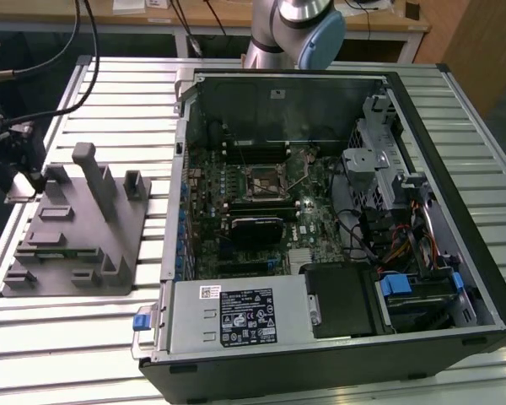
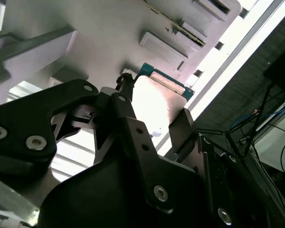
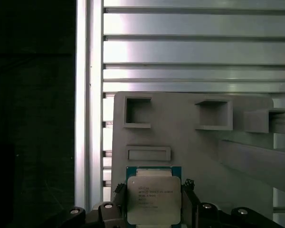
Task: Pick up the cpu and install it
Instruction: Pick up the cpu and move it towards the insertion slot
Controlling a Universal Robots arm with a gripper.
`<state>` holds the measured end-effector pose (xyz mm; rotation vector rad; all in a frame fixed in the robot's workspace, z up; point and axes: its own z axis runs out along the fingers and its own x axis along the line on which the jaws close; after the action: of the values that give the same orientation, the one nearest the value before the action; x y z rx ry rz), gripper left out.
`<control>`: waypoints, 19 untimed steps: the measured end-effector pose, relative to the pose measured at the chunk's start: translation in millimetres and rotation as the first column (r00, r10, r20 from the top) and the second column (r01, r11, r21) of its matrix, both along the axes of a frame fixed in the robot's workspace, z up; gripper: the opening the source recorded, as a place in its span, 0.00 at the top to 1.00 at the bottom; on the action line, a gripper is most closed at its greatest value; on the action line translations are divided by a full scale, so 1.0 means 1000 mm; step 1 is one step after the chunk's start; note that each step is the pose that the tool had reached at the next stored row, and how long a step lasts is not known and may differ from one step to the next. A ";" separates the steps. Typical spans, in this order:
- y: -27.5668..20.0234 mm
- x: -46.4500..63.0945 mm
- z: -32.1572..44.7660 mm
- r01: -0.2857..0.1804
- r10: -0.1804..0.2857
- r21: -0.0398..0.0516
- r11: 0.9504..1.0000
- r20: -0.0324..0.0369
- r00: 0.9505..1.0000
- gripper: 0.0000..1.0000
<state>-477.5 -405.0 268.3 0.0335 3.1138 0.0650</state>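
First wrist view: the gripper point(image 3: 153, 189) pinches the faintly printed cpu point(image 3: 154, 202) between its jaws at the grey fixture point(image 3: 194, 147); in the exterior view the open computer case point(image 1: 280, 94) holds the motherboard point(image 1: 317, 224).

SITE: you work in a robotics lab or electronics workshop | EVIDENCE: your robot arm point(image 1: 291, 29) with its tool point(image 3: 153, 190) stands at a slatted metal counter point(image 1: 126, 84) | opened computer case point(image 1: 468, 211) lies on it, motherboard point(image 1: 261, 224) bare | grey fixture block point(image 1: 76, 240) sits beside the case | loose cables point(image 1: 95, 38) and wooden desks point(image 1: 211, 18) run behind
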 end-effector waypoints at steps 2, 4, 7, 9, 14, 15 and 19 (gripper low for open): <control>0.0000 0.000 0.0079 0.000 0.000 0.000 1.000 0.001 1.000 0.46; 0.0000 0.000 0.0154 0.000 0.000 0.000 1.000 0.003 1.000 0.46; 0.0001 0.000 0.0266 0.000 0.000 0.000 1.000 0.006 1.000 0.46; 0.0002 0.000 0.0340 0.000 0.000 0.000 1.000 0.009 1.000 0.46; 0.0003 0.000 0.0517 0.000 0.000 0.000 1.000 0.015 1.000 0.46; 0.0003 0.000 0.0552 0.000 0.000 0.000 1.000 0.016 1.000 0.46; 0.0003 0.000 0.0699 0.000 0.000 0.000 1.000 0.020 1.000 0.46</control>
<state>-477.7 -404.7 338.2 0.0327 3.0936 0.0648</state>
